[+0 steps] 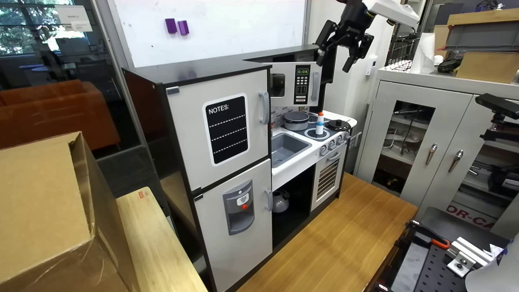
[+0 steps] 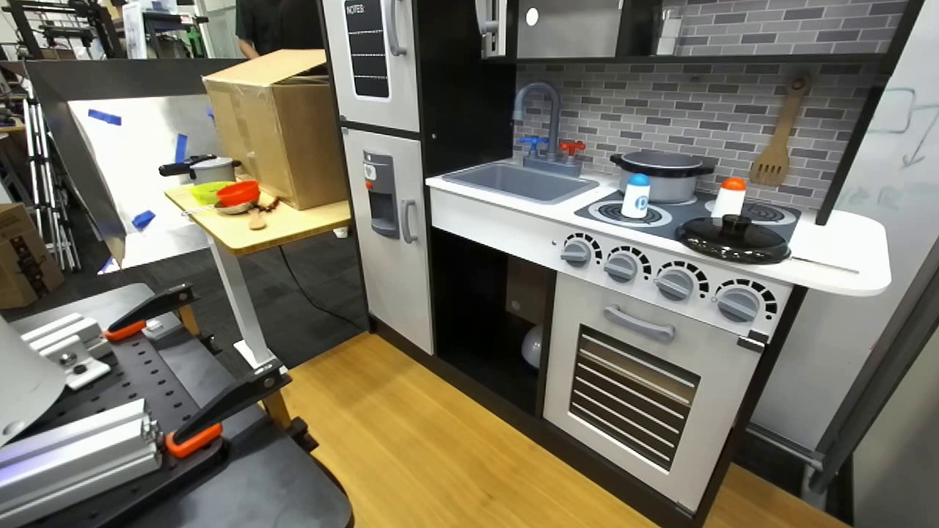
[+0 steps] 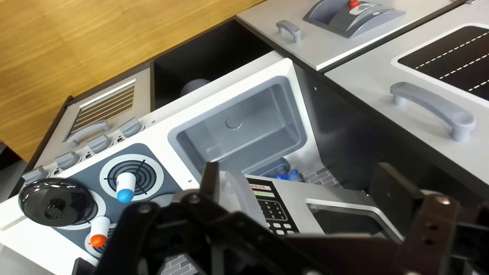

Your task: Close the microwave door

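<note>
1. We find the microwave door (image 1: 289,87) swung out from its compartment (image 2: 568,33), high above the sink (image 2: 521,182) and beside the refrigerator door (image 1: 223,121). We judge the closing push not yet done.
2. Our gripper (image 1: 333,65) is released: its fingers (image 3: 397,187) stand wide apart with nothing held, near the door's upper free corner. One overlaps that corner in an exterior view; we cannot tell whether they touch.
3. Our chief worry is snagging: a finger could hook the grey handle (image 1: 315,86), or the pair could straddle the free edge, and the door would then drag outward or jam.
4. If we press down on the top edge instead of against the keypad (image 1: 301,84) side, the door may twist rather than swing.
5. Pushing near the refrigerator end, which we take to be hinged, gives little leverage, so the door may stop short.
6. Going too far, we might strike the upper shelf (image 2: 733,59); dipping too low, we might topple the blue-capped shaker (image 2: 637,198) on the counter (image 2: 851,235).
</note>
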`<action>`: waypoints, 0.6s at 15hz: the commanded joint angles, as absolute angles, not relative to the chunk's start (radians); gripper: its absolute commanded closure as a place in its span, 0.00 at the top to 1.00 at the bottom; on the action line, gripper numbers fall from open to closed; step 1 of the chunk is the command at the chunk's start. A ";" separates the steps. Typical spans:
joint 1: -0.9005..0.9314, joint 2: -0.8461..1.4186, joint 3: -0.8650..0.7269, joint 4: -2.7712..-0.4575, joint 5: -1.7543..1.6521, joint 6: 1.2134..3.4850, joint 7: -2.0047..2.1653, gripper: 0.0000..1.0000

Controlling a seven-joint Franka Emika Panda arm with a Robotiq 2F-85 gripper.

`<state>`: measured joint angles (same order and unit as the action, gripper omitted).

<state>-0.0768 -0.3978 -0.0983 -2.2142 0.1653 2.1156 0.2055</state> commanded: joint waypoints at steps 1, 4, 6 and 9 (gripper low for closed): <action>-0.105 -0.416 -0.071 -2.272 0.141 2.224 0.248 1.00; -0.106 -0.410 -0.066 -2.300 0.134 2.297 0.267 1.00; -0.109 -0.410 -0.059 -2.314 0.122 2.339 0.288 1.00; -0.105 -0.409 -0.060 -2.324 0.125 2.349 0.291 1.00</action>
<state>-0.0818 -0.4019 -0.0814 -2.3066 0.1372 2.3179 0.2730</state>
